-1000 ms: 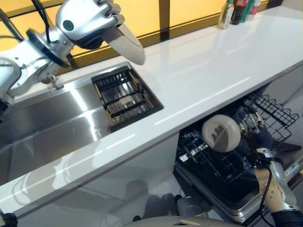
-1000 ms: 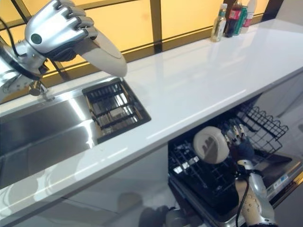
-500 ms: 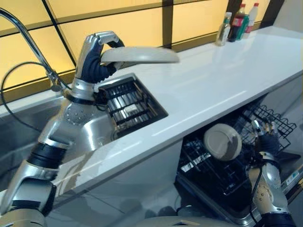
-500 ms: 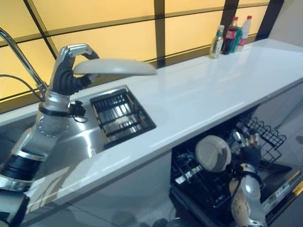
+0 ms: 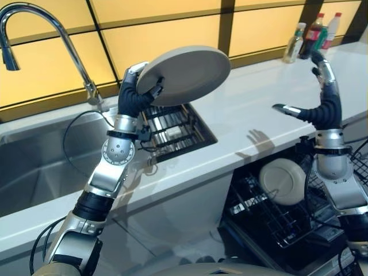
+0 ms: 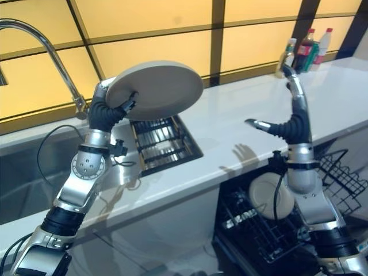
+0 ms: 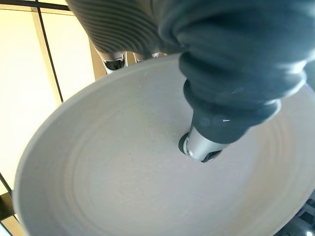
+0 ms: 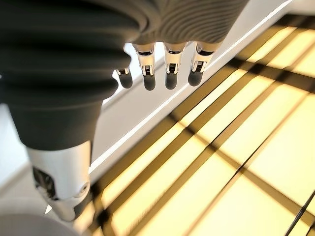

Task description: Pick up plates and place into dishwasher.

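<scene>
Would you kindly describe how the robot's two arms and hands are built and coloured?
Both arms are silver-grey metal with black bands at the joints. The left hand and right hand have dark ribbed covers over palm and thumb base, with silver, dark-tipped fingers. Thin black cables run beside each forearm.

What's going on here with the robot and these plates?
The robot is preparing to load a plate into the dishwasher. Its left hand grips a grey plate, holding it tilted in the air above the sink's drain rack. Its right hand is raised open and empty over the white counter. Another plate stands in the open dishwasher's rack below.
</scene>
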